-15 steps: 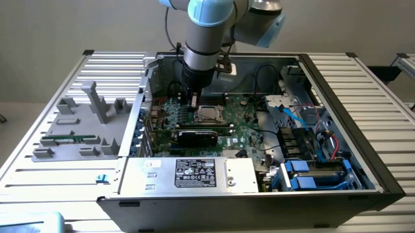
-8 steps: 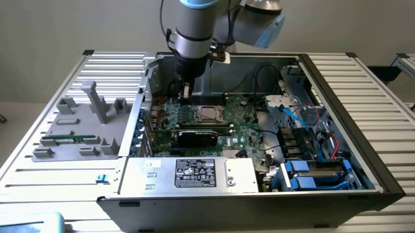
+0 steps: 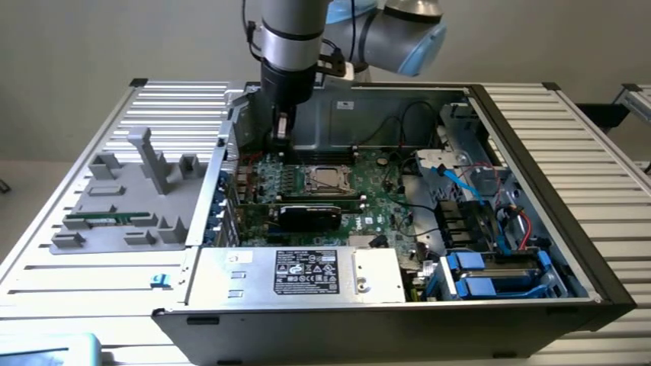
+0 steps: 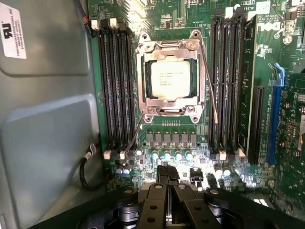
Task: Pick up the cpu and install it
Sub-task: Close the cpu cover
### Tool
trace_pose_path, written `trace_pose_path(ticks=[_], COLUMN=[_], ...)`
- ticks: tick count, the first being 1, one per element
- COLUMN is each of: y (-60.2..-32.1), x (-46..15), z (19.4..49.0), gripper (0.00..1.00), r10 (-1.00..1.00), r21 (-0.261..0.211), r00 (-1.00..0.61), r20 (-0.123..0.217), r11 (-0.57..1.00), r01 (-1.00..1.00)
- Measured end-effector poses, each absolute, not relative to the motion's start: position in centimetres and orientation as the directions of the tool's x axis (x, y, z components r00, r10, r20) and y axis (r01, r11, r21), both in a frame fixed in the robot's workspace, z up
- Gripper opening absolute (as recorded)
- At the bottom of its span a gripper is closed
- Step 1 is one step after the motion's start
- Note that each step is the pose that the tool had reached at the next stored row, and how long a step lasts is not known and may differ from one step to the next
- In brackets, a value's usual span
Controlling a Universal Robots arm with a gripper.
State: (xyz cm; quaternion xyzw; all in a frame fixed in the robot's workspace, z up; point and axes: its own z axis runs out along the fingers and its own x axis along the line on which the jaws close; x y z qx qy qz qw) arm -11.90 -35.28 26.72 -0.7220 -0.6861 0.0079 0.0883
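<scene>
The cpu point(image 4: 170, 79) was seated flat in the socket point(image 4: 151, 51) on the motherboard point(image 4: 295, 143), with its pale metal top facing up and its printed marking visible. It was bordered on all sides by the socket's silver metal frame. Black memory slots point(image 4: 116, 86) were arranged in a bank on either side of the socket. In the exterior view, the cpu point(image 3: 328, 178) was located near the middle of the open computer case point(image 3: 610, 293), just behind the black graphics card point(image 3: 310, 215).

The jaws were pressed together with nothing held between them. In the wrist view they were positioned above the row of capacitors point(image 4: 171, 155) beside the socket, near the cpu but apart from it. In the exterior view, the robot arm point(image 3: 290, 46) was directed down into the case, toward the exterior view's left of the socket and close to the rear wall.

A silver power supply point(image 3: 295, 271) was mounted at the front of the case. A grey fixture tray point(image 3: 122, 206) carrying a green memory stick point(image 3: 102, 219) was placed on the slatted tabletop point(image 3: 569, 152), on the exterior view's left of the case.
</scene>
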Motion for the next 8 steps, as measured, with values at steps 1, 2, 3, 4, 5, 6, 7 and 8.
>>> trace_pose_path(ticks=[1, 2, 3, 4, 5, 6, 7, 8], y=[-35.3, -35.3, -35.3, -35.3, -35.2, -35.2, -35.2, -35.0], x=[-12.0, -12.1, -12.2, -12.2, -12.2, -12.2, -12.2, -12.2], z=[27.0, 27.2, 27.6, 28.0, 28.4, 28.9, 29.4, 29.7], gripper=[0.11, 0.11, 0.11, 0.11, 0.11, 0.11, 0.11, 0.11], r10=[0.992, 0.992, 0.992, 0.992, 0.992, 0.992, 0.992, 0.993], r21=[-0.136, -0.135, -0.134, -0.133, -0.133, -0.133, -0.133, -0.132], r00=[0.058, 0.058, 0.059, 0.059, 0.06, 0.06, 0.061, 0.061], r20=[0.11, 0.11, 0.11, 0.11, 0.11, 0.11, 0.11, 0.106], r11=[-0.043, -0.043, -0.044, -0.045, -0.045, -0.045, -0.046, -0.046], r01=[0.99, 0.99, 0.99, 0.99, 0.99, 0.99, 0.99, 0.99])
